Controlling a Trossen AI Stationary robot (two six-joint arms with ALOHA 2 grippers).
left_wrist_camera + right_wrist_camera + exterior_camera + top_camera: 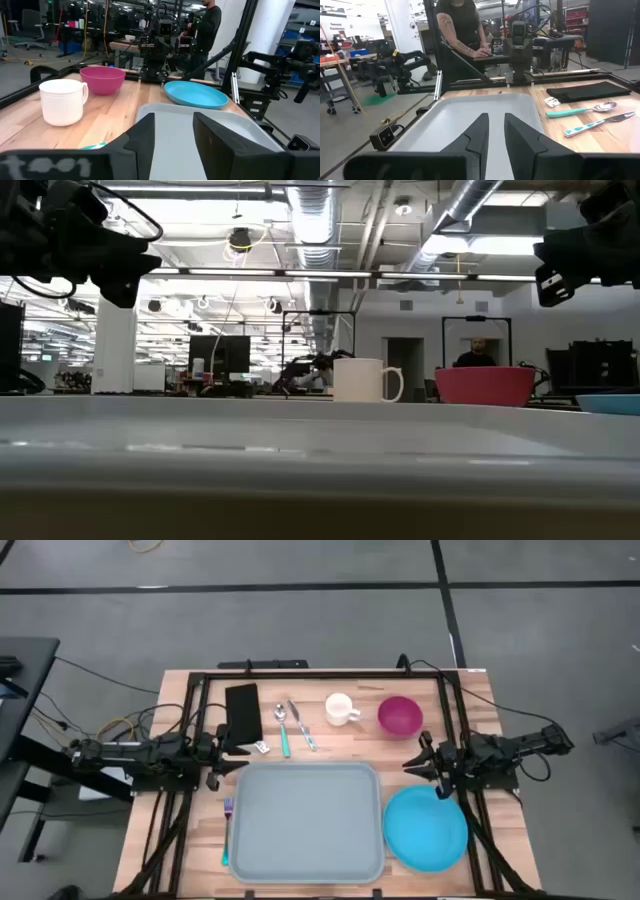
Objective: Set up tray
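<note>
Tray (305, 820) lies empty on desk (180, 840). Left pincer (232, 747) hovers off its left edge, fingers apart; right pincer (420, 762) off its right edge, narrow gap, nothing held.

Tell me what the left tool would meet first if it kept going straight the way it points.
The left tool points across the table above the tray's far edge. Nothing stands in that line until the right tool, which faces it. It seems to ride above the tray, though height is hard to judge.
</note>
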